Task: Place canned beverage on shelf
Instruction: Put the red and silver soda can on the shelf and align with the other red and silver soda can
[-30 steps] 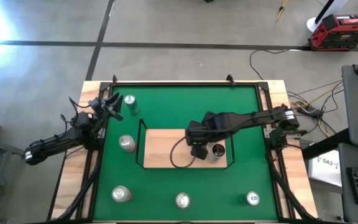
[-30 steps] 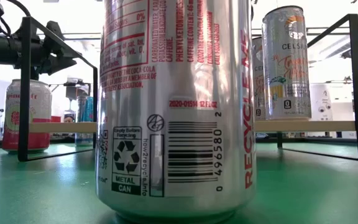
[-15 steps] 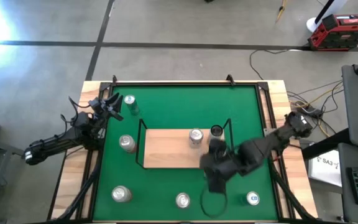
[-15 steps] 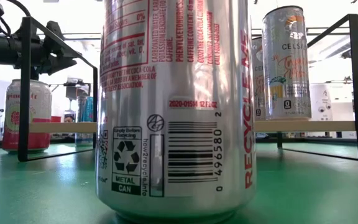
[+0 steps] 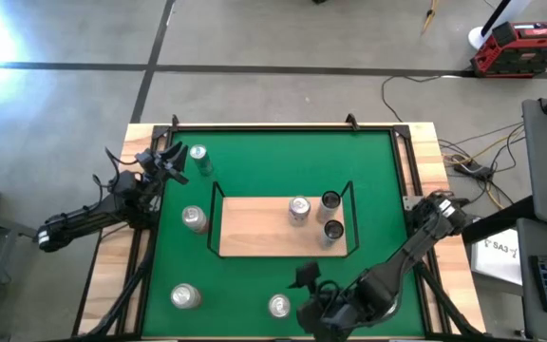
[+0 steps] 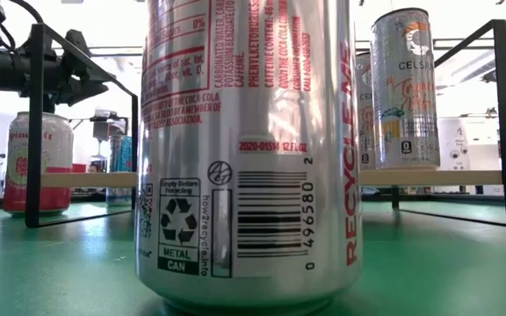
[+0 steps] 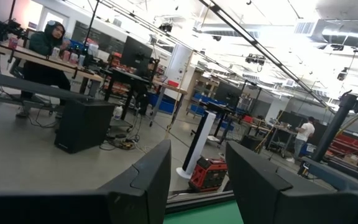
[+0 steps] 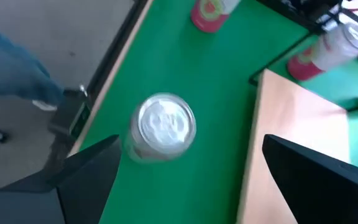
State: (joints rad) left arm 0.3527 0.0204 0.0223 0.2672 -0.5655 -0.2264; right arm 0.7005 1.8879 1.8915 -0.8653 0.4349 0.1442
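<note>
Your right hand hangs over the near edge of the desk, its fingers spread wide with nothing between them. The can standing by that edge sits just beside the hand, a little to the inside of its left finger. In the right wrist view the same can shows its silver lid straight on, ahead of the open gap and off toward that finger, not centred in it. That offset is what the coming move turns on: the can stands upright, long axis vertical, so you meet it from above or from the side, and I judge the hand needs a small sideways shift to bring the gap around the can's body before it closes. The shelf lies beyond the can, farther from the hand and toward the middle of the desk. It already carries three cans near the hand's side of the board, which leaves the bare wood on the far half. Your left hand is partly open, empty as far as the pictures show, and parked at the far corner, well apart from this can, with two other cans closer to it. So the right arm is plainly the nearer one for this pick. The last two cans stand along the same near edge, one on either side of your right hand and farther off than the one in front of it.
</note>
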